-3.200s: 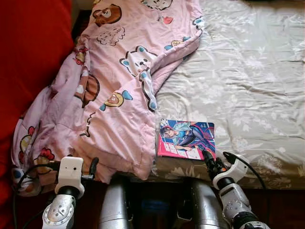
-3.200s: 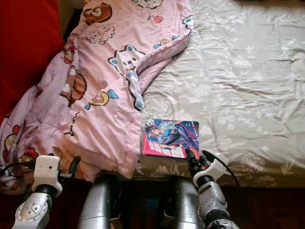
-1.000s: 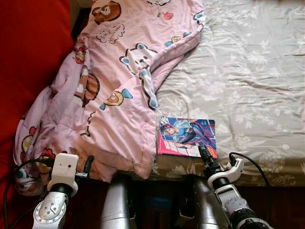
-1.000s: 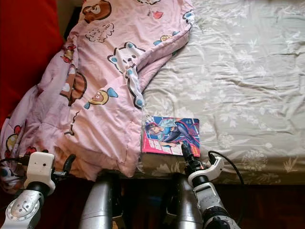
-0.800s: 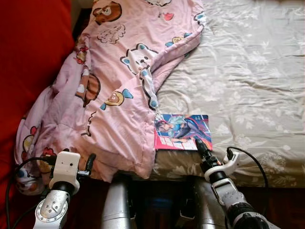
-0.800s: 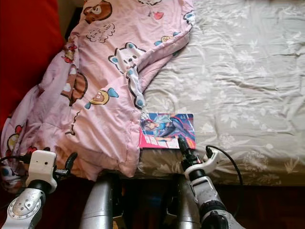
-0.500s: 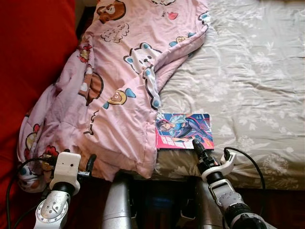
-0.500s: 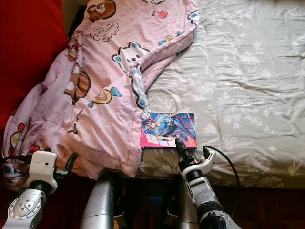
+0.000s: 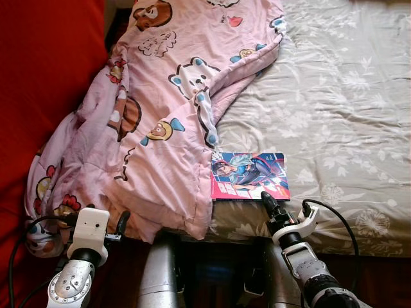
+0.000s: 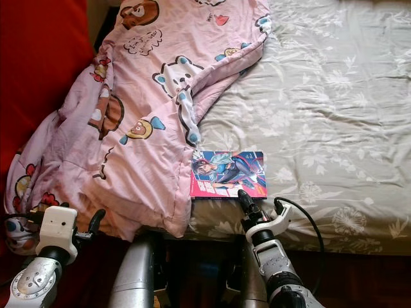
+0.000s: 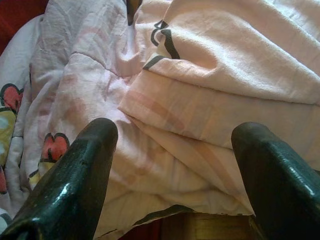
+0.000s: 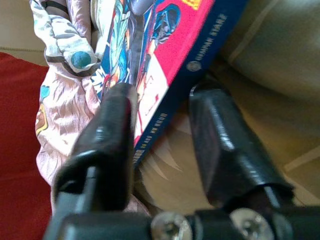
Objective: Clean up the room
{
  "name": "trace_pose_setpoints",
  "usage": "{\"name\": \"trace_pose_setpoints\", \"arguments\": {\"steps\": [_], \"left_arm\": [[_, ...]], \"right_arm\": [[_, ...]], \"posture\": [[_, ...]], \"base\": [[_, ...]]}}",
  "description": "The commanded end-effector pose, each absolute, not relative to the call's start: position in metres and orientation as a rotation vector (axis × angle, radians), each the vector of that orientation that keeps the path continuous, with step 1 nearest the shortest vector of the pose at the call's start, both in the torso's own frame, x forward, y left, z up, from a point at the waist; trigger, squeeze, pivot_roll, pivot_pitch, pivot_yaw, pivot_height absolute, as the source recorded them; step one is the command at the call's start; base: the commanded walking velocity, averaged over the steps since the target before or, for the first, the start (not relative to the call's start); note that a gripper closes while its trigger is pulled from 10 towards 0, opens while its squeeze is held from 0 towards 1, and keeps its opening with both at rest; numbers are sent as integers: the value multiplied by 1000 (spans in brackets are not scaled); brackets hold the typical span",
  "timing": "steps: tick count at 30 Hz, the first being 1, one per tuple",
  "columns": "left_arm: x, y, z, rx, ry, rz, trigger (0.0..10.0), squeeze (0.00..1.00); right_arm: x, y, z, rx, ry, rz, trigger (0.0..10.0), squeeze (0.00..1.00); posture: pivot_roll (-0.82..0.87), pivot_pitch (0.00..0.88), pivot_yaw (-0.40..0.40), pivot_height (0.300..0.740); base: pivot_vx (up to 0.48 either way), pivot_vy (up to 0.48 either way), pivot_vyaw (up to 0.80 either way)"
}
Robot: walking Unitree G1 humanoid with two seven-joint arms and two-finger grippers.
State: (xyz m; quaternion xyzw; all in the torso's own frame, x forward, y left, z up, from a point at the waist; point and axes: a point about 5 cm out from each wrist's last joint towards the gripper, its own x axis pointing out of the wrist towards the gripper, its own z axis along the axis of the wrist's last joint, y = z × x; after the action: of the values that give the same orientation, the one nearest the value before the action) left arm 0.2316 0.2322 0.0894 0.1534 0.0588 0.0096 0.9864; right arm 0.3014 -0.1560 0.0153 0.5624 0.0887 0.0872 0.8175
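Book (image 9: 249, 176) sat at the bed (image 9: 347, 102) edge beside the pink blanket (image 9: 160, 115). Right gripper (image 12: 160, 135) had jaws apart around its corner — shallow bite, prob slips. Left gripper (image 11: 172, 165) was open near the blanket.

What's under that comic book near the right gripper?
The book lies flat on the grey floral sheet, its left edge touching the pink blanket. Anything directly beneath it is hidden.

A pale pink blanket (image 9: 160, 109) printed with brown bears, white cats and red hearts lies beside a red, blue and teal comic book (image 9: 249, 176), just ahead of the black-fingered right claw (image 9: 266, 200), on a grey-beige floral bedsheet (image 9: 340, 102).
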Motion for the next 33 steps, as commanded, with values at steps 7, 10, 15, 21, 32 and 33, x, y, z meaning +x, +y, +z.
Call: {"name": "trace_pose_setpoints", "arguments": {"steps": [7,10,15,21,32,33], "left_arm": [[226,235,79,329,163,13,10000,0],[229,236,78,329,161,16,10000,0],[237,236,73,320,165,35,10000,0],[246,235,52,299,201,81,10000,0],[247,236,15,201,297,173,10000,0],[247,236,12,196,306,180,10000,0]], "right_arm": [[290,-155,3,1213,236,163,0,0],[291,-157,4,1198,226,149,0,0],[297,-162,11,1174,168,164,0,0],[299,-176,20,1092,77,179,0,0],[307,-202,53,709,-70,216,10000,0],[308,-206,56,676,-81,205,10000,0]], "posture": [[259,318,54,583],[257,306,52,583],[240,261,37,583],[206,150,-2,583],[115,0,-55,583],[103,0,-60,583]], "base": [[0,0,0],[0,0,0],[0,0,0],[0,0,0],[0,0,0],[0,0,0]]}}
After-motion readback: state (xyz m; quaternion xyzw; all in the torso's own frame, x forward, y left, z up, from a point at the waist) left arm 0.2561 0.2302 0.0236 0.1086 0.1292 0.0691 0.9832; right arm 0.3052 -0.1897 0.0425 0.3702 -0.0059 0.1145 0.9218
